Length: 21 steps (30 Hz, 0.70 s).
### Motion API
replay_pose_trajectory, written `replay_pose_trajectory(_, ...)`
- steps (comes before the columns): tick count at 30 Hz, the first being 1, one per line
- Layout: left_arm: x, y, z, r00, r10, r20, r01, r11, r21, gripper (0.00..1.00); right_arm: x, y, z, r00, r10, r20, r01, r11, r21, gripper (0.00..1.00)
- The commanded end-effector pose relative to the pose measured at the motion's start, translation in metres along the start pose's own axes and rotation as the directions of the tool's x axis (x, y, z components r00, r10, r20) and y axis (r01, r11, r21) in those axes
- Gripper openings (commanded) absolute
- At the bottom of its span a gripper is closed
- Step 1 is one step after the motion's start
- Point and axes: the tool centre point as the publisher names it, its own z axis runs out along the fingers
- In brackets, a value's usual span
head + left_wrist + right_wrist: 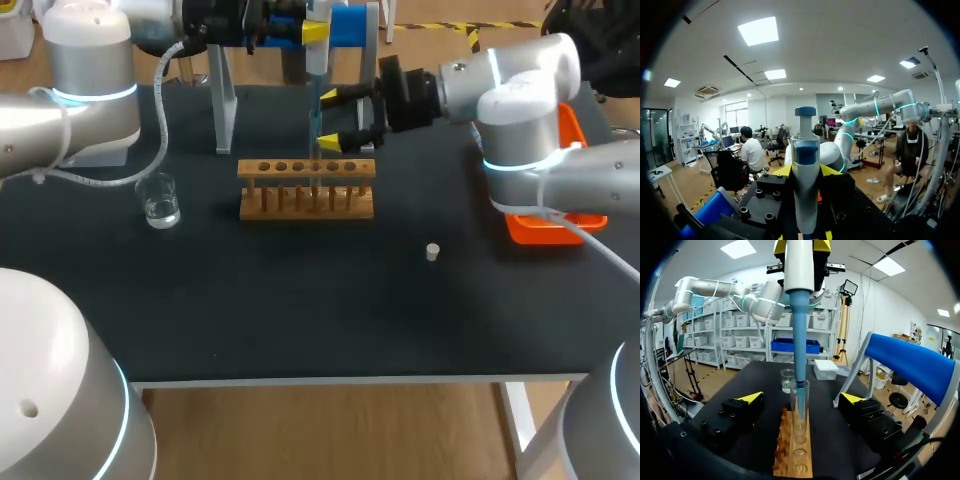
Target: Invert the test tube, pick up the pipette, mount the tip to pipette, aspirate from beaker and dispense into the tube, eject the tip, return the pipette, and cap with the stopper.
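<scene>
**Tip down in tube, dispense step – risks and gripper states**

Main risk: the tube gets dragged or knocked. The pipette (799,265) hangs upright with its blue tip (799,340) reaching down into the mouth of the test tube (800,427), which stands in a hole of the wooden rack (306,205). The tip looks close to the glass wall. If the arm drifts sideways or lifts at an angle, I'd expect the tip to scrape the rim and tilt the tube, or lift it out of the rack.

Nothing braces the tube. The right gripper (801,398) is spread wide, one yellow-tipped finger on each side of the rack and both well clear of the glass.

Second risk: drops cling to the wall or the tip, so liquid goes astray on the way out. Can't tell how much liquid is in the tube or the tip.

Third risk: the pipette slips in the grip when the plunger is pressed.

Tools: the left gripper (805,171) is clamped on the pipette body, yellow tips pressed against it from both sides, plunger end sticking out past the fingers. Right fingers hold nothing and touch nothing.

Other task things: the beaker (160,202) sits off to the rack's left with a little clear liquid in it. The stopper (432,252) lies alone on the mat, nearer the front edge than the rack and to its right, not yet on the tube.
</scene>
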Motion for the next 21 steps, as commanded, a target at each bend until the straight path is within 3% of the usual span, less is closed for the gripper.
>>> replay_pose_trajectory(1, -0.001, 0.000, -0.001, 1.000, 0.000, -0.005, 0.000, 1.000, -0.001, 0.00, -0.007, -0.004, 0.014, 1.000, 0.006, -0.002, -0.005, 1.000, 0.017, 1.00)
replay_pose_trajectory(12, -0.001, 0.000, -0.001, 1.000, 0.000, -0.005, 0.000, 1.000, -0.001, 0.00, -0.007, -0.013, 0.028, 0.999, -0.038, 0.036, 0.034, 0.993, 0.111, 1.00)
replay_pose_trajectory(21, -0.001, 0.000, -0.001, 1.000, 0.000, -0.005, 0.000, 1.000, -0.001, 0.00, -0.006, -0.017, 0.033, 0.997, -0.042, 0.057, 0.035, 0.991, 0.127, 1.00)
